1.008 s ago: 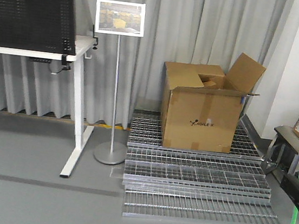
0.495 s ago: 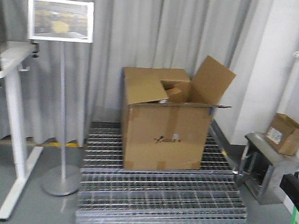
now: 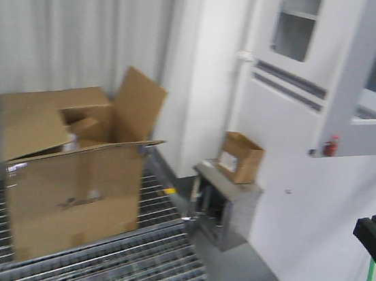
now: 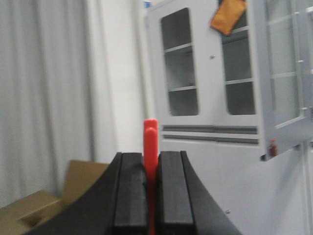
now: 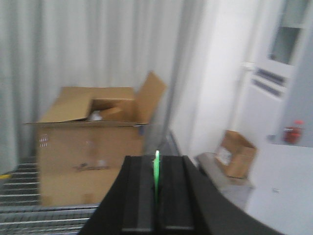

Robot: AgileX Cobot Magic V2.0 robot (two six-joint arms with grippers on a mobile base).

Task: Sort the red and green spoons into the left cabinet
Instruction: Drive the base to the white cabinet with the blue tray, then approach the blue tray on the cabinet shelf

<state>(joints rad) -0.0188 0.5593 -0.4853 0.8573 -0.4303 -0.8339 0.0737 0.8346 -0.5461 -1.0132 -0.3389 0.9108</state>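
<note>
judged step: transport. left gripper clamps the red spoon between its fingers; right gripper clamps the green spoon likewise. next: approach the left cabinet, ahead of the fingers.

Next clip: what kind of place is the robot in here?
Probably a lab or test bay, not a home: an open cardboard box sits on metal floor grating before a grey curtain, with a pale grey glass-door cabinet to the right.

Red spoon clamped upright; green spoon likewise, edge-on
</note>
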